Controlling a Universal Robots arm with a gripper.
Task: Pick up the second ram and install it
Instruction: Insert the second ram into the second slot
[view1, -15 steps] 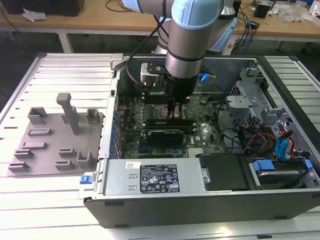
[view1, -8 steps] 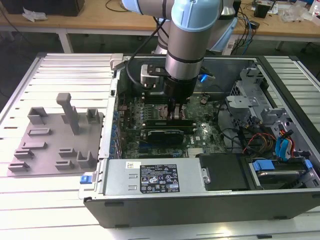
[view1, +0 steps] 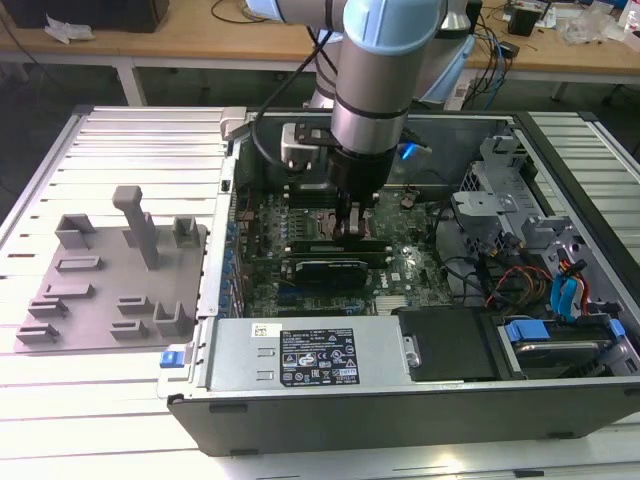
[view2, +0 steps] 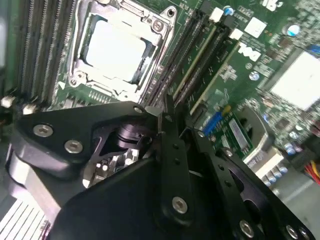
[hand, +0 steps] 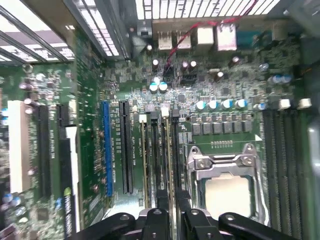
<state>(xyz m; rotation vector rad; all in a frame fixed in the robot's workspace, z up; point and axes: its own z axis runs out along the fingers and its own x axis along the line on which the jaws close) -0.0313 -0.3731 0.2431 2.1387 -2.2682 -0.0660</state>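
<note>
Across the slatted pale table (view1: 130, 140), found an open computer case (view1: 300, 420) lying on its side, with a grey tray (view1: 60, 300) of upright holders well apart toward the exterior view's left. Saw the arm (view1: 375, 80) reaching straight down into the case, with the pincer (view1: 352, 228) low over the motherboard (view1: 400, 280). Made out the second ram (view1: 310, 243) as a long thin stick lying directly under the pincer, just beside the black expansion card (view1: 325, 268). In both wrist views, placed the pincer (hand: 172, 215) (view2: 175, 117) over the memory slots (hand: 160, 150) next to the CPU socket (hand: 225, 185) (view2: 117, 47). Could not tell whether the pincer was gripping the stick or standing loose about it.
</note>
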